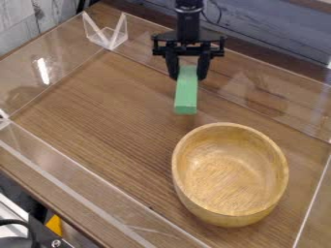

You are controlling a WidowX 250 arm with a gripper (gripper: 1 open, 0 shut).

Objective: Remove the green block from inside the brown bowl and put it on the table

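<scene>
The green block [188, 94] hangs above the table [91, 111], its far end pinched between the black fingers of my gripper [189, 66], which is shut on it. The bar points down and toward the camera, and its near end stops short of the brown bowl [230, 174]. The bowl stands at the front right with nothing inside it. Whether the bar's near end still touches the wood is hard to tell.
Low clear acrylic walls [77, 184] run along the table's edges. A small clear acrylic piece [105, 30] stands at the back left. A dark panelled wall lies behind the arm.
</scene>
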